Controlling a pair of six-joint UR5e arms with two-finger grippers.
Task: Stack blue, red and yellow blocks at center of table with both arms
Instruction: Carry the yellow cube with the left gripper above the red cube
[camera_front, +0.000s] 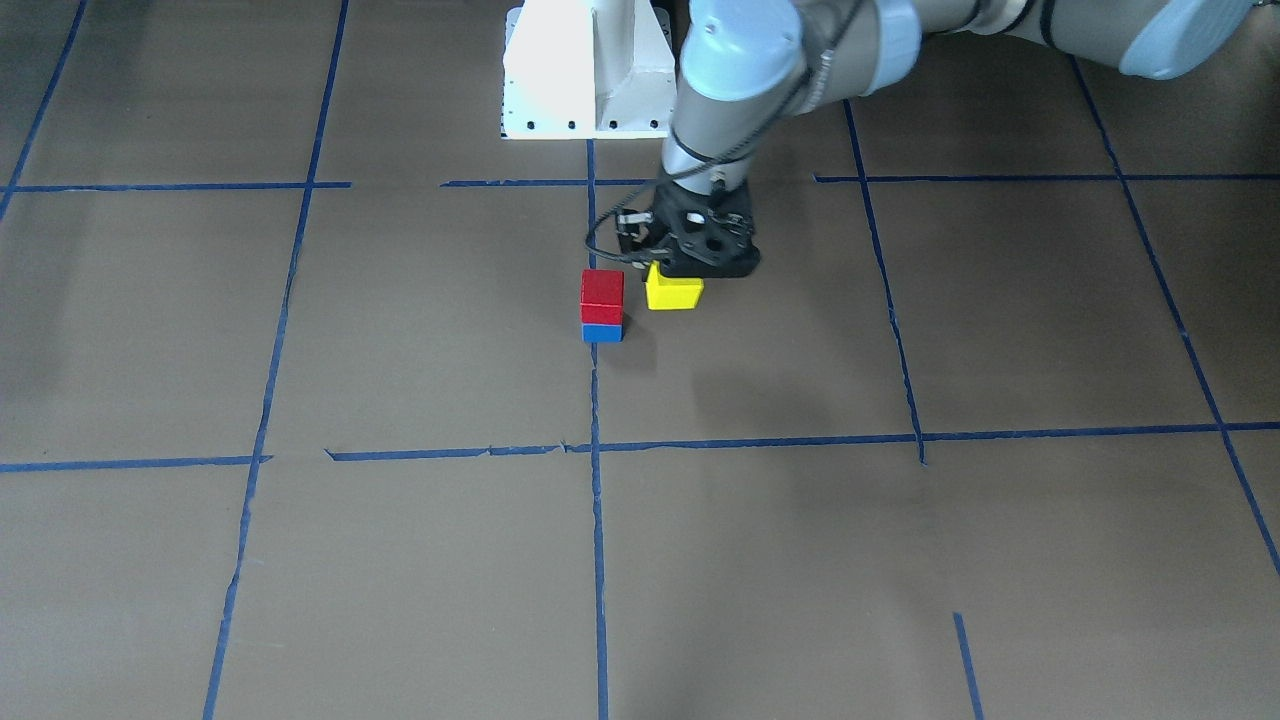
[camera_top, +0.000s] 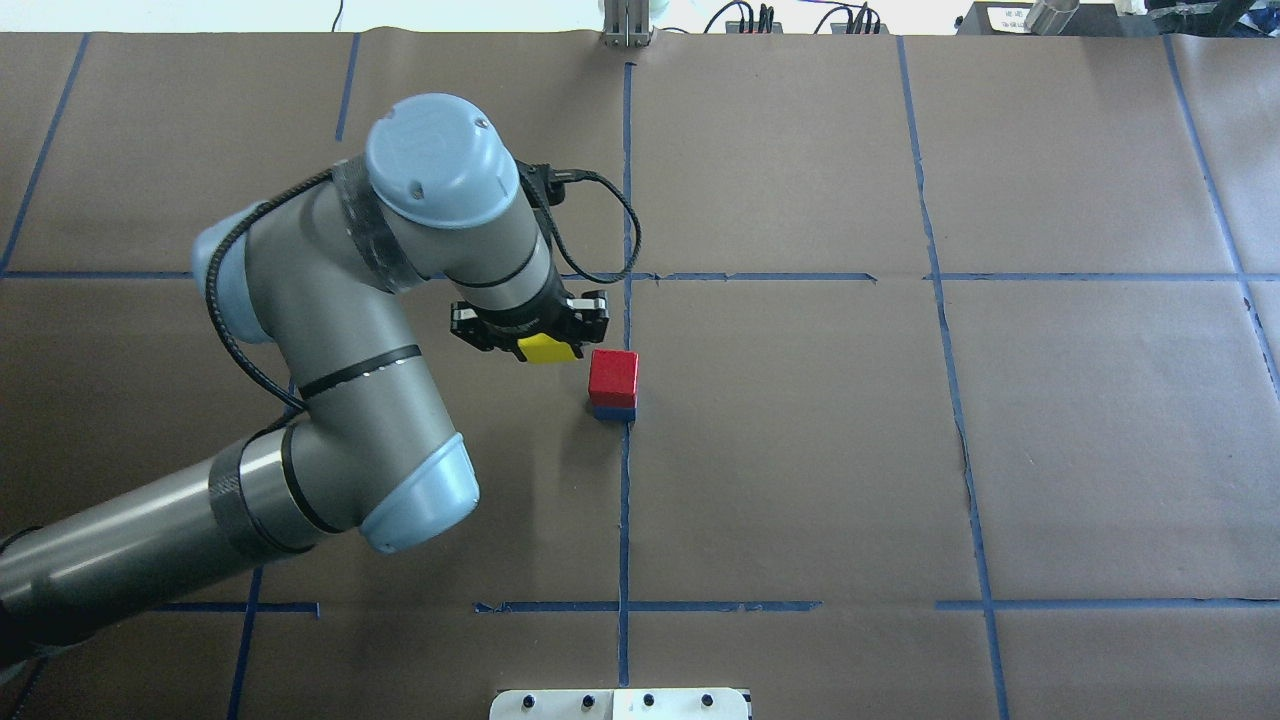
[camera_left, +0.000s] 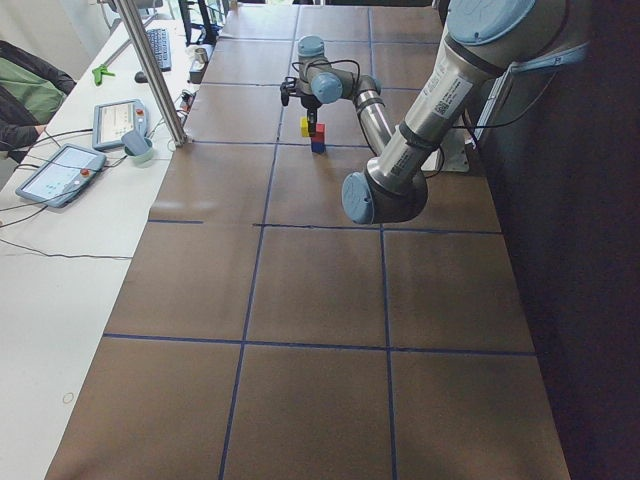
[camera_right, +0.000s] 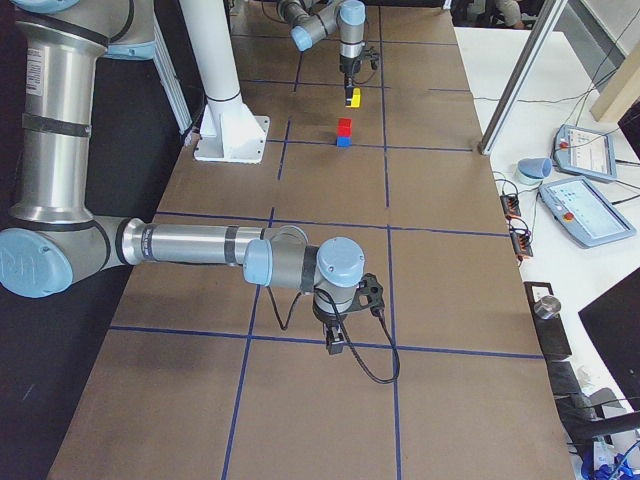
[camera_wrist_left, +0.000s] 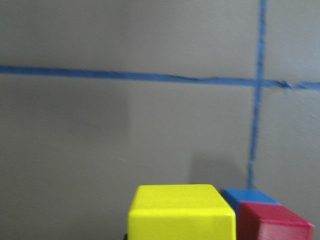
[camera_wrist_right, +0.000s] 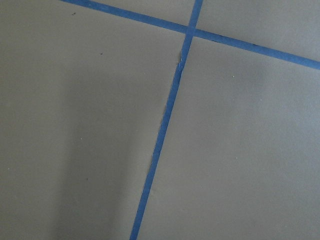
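Blue block (camera_front: 602, 333) rests on the counter (camera_front: 900, 560) by a tape line (camera_front: 596, 400), with red block (camera_front: 602, 296) squarely on top. Just to the right in the front view, yellow block (camera_front: 673, 292) hangs clamped in the left jaws, beside the red and higher than it. This looks like the last step: raise it, shift it over the red, lower, release. Whether the right jaws are apart or together, I cannot tell.

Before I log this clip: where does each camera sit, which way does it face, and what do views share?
Front-facing: across the table, looking down toward the base; left end effector holds the yellow block.
Overhead: above the table, looking down; left arm.
Exterior left: robot's left end; left arm near.
Exterior right: opposite end; right arm near.
Left wrist: downward, past the yellow block.
Right wrist: downward at tape; no body.
Shared: all except right wrist show the red block and blue block.
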